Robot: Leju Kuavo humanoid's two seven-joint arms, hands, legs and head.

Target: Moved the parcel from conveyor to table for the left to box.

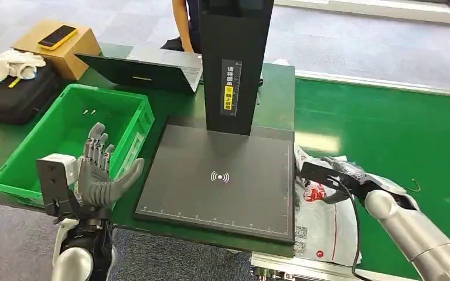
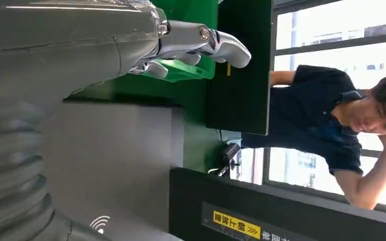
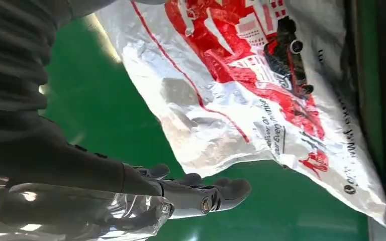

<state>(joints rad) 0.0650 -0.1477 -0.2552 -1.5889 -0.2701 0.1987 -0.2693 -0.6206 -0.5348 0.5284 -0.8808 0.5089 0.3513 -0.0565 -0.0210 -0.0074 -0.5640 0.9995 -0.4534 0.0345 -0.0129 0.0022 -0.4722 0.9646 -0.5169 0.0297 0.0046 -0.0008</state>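
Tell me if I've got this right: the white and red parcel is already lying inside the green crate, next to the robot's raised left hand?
Not quite. The parcel isn't in the green crate; the head view shows it lying on the green conveyor, at the right edge of the black scanning pad, under the right hand. The left hand is indeed raised beside the crate.

The left hand (image 1: pixel 96 172) is raised upright with fingers spread, holding nothing; the right hand (image 1: pixel 334 174) reaches forward, fingers extended.
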